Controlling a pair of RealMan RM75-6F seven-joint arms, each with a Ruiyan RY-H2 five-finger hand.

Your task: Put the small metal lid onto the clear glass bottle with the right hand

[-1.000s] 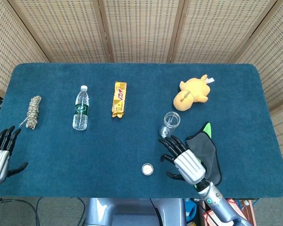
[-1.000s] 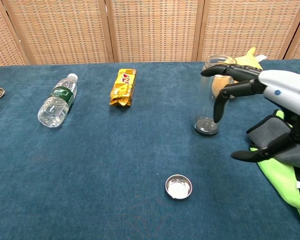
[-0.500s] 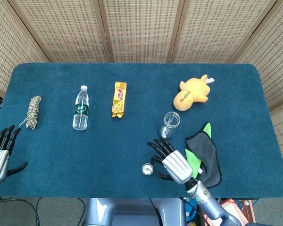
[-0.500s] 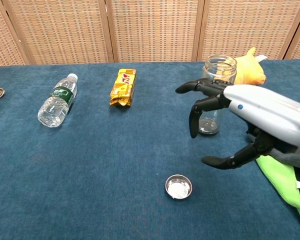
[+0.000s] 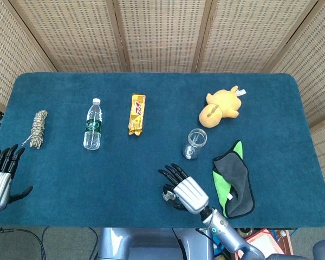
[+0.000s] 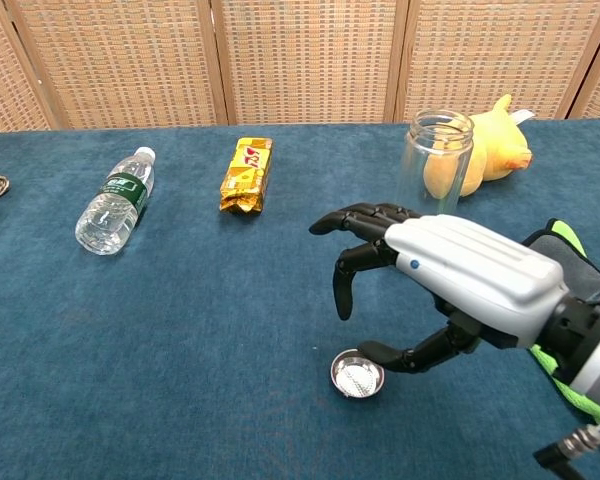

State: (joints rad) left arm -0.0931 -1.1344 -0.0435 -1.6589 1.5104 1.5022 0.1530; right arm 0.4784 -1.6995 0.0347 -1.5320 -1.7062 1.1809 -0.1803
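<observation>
The right hand, fingers spread wide and empty, hovers over the lid; the bottle stands beyond it.

a deep blue table fills the frame. at centre left lie a clear bottle with a green label and white cap, and a gold wrapper with red print. right: a yellow plush, clear jar, black-and-green cloth. bottom centre: silver lid, silver-and-black hand.
</observation>
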